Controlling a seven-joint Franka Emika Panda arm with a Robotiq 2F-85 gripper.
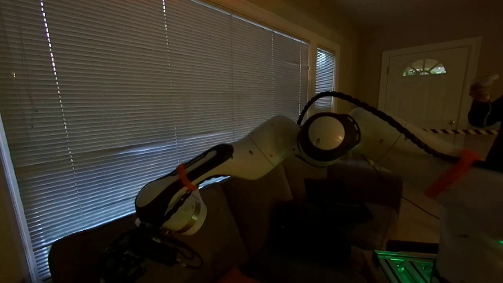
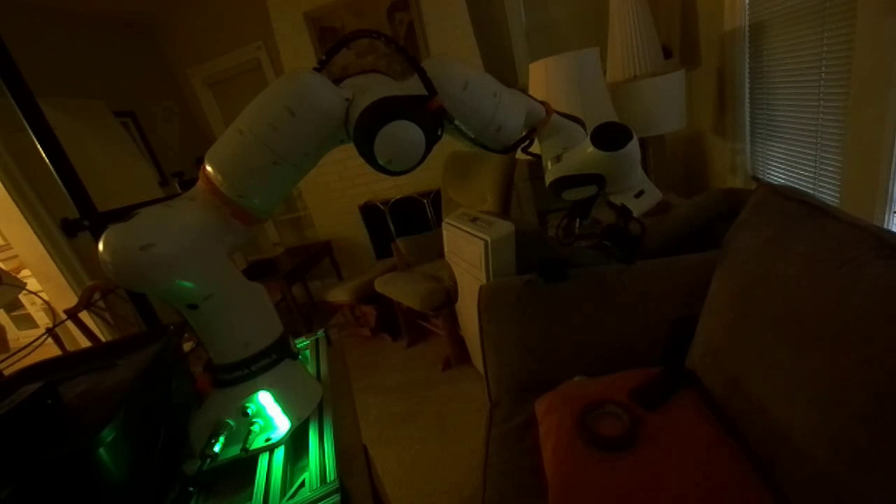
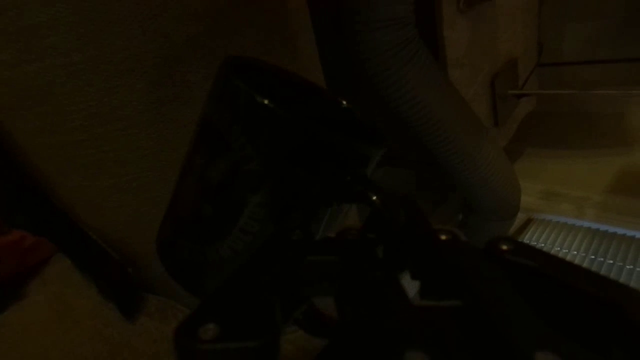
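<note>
We judged the work unfinished: the gripper (image 3: pixel 350 235) stood closed by the dark lettered object (image 3: pixel 220 185); any hold or set-down went unconfirmed.

Orange fabric (image 2: pixel 651 462) on brown sofa (image 2: pixel 588 329)

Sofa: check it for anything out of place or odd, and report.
One oddity: in an exterior view, a dark ring, perhaps a roll of tape, lies on the orange cushion or cloth on the sofa, an unlikely spot for it. No spill or damage stands out, though dimness may hide some.
</note>
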